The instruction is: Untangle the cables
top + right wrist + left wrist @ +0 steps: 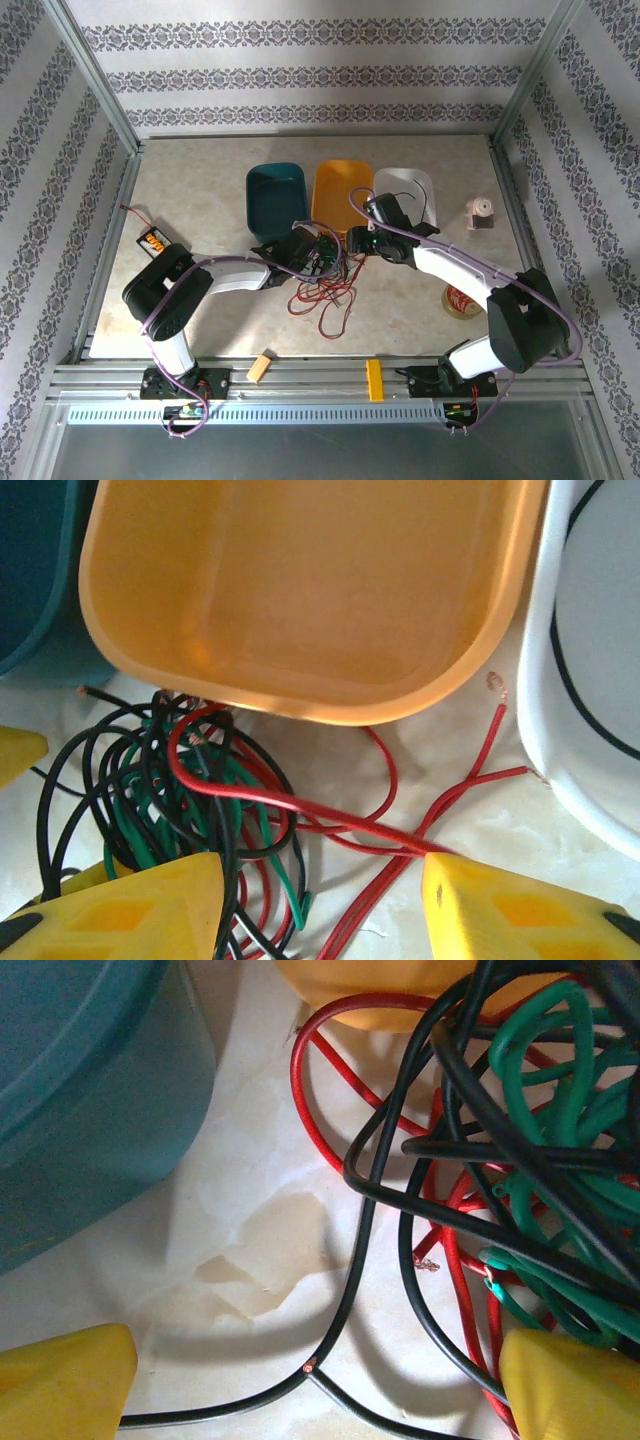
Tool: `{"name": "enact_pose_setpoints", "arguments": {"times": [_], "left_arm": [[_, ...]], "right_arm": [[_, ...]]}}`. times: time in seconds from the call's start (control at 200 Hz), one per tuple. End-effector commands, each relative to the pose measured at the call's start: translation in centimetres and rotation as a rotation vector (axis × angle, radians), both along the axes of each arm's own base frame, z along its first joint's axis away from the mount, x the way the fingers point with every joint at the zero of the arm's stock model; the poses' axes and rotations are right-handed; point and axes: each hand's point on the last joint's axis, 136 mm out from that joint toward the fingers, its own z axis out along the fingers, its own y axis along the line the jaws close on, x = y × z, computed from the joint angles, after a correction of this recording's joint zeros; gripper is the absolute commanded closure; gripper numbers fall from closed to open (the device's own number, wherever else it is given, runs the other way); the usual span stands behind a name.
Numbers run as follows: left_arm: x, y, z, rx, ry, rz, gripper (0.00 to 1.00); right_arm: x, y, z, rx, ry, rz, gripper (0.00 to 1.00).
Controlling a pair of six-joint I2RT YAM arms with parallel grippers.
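The cables (322, 295), thin red, green and black wires, lie tangled on the table in front of the bins. My left gripper (320, 1390) is open wide low over the table; a black cable (345, 1310) with a bare copper end runs between its yellow fingers (60, 1380), and the tangle (520, 1160) sits by the right finger. My right gripper (320, 910) is open too. A raised red cable (300, 805) runs from the tangle (170, 790) to its right fingertip (440, 875), and black strands pass along the left finger. From above, the left gripper (322, 255) and right gripper (362, 240) meet over the pile.
A teal bin (275, 195), an orange bin (342, 190) and a white bin (410, 190) stand in a row behind the cables; a black wire (575, 695) lies in the white one. A battery box (153, 241) lies far left, a round tin (462, 300) at the right.
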Motion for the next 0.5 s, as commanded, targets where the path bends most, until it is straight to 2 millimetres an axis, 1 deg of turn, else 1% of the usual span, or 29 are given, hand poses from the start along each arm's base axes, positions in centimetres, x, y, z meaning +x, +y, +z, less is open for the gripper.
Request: {"name": "enact_pose_setpoints", "arguments": {"times": [0.0, 0.105, 0.31, 0.375, 0.495], "left_arm": [[-0.1, -0.1, 0.0, 0.033, -0.002, 0.018, 0.06], [-0.1, -0.1, 0.1, 0.036, -0.007, 0.016, 0.06], [-0.1, -0.2, 0.3, 0.04, -0.016, 0.015, 0.06], [-0.1, -0.3, 0.3, 0.039, -0.017, 0.014, 0.06], [0.0, -0.5, 0.4, 0.038, -0.018, 0.012, 0.06]], "right_arm": [[0.2, -0.5, -0.4, -0.034, -0.01, -0.034, 0.44], [0.4, -1.1, -0.4, -0.076, -0.016, -0.041, 0.42], [-0.4, -1.0, -0.6, -0.092, -0.015, -0.006, 0.42], [-0.8, -0.4, -0.5, -0.088, -0.021, 0.03, 0.42], [-2.0, 1.9, -0.4, -0.084, -0.032, 0.148, 0.43]]}}
